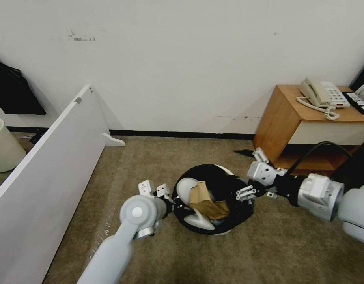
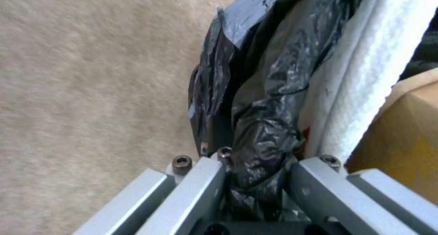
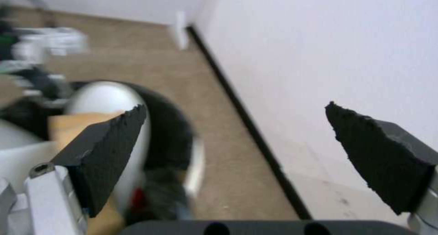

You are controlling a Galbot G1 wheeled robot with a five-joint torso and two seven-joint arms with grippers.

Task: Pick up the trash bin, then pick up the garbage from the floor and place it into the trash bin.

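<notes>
Here the trash bin [image 1: 213,199] sits low over the brown carpet [image 1: 150,165], between the two arms and in front of the white wall [image 1: 189,59]. The left gripper [image 1: 174,202] is at the bin's left rim, and the left wrist view shows its jaws pinched together on the crinkly black bag [image 2: 255,125] folded over that rim, with the plastic bunched between the grey fingers [image 2: 201,190]. Inside the bin lie a white slipper [image 1: 191,205] and a brown cardboard piece [image 1: 207,201] leaning across it; a small patch of red shows deep in the bin in the right wrist view, too blurred to identify. The right gripper [image 1: 245,193] hovers at the bin's right rim, reaching in from the right side. In the right wrist view its jaws stand wide apart with nothing between the black pads [image 3: 109,149], and the wall and black baseboard [image 3: 246,125] show through the gap. A white board [image 1: 47,169] leans at the left of the scene, with a pale bucket [image 1: 4,148] behind it. To the right stands a wooden side table [image 1: 284,118] carrying a white telephone [image 1: 322,94] and a dark remote [image 1: 357,101].
</notes>
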